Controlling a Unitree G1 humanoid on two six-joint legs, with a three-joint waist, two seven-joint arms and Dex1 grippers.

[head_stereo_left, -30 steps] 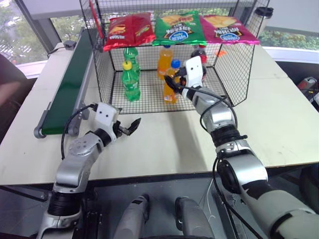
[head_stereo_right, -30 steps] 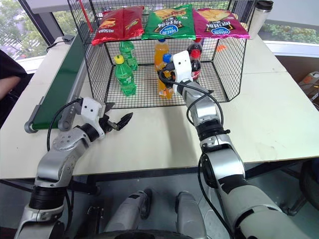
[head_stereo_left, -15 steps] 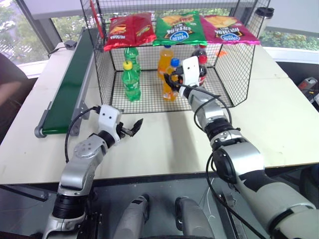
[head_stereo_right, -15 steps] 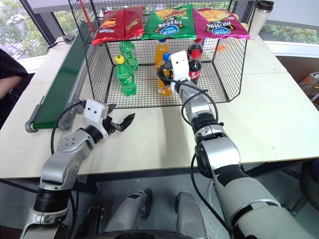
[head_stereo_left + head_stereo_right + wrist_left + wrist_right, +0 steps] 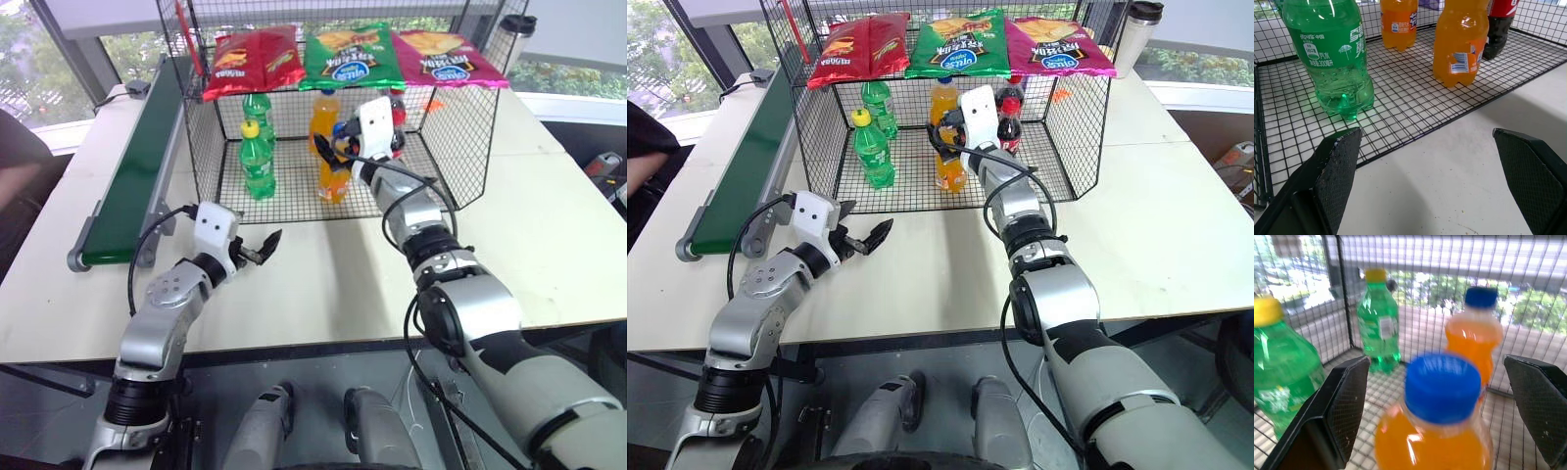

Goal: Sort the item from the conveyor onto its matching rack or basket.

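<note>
We see two green soda bottles [image 5: 258, 157] left of centre, three crisp bags [image 5: 340, 55] along the top, a tumbler [image 5: 515, 34] upper right.

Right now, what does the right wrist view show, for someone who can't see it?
An orange soda bottle with a blue cap stands between the open right gripper fingers, inside a wire cage. Behind stand another orange bottle and two green bottles.

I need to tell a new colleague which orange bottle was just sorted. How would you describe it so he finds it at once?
Look into the black wire cage on the table, under the row of crisp bags. Two orange bottles stand in the middle; take the front one, nearer the cage's open side. The open right claw is just above its blue cap, and green bottles stand to its left.
</note>
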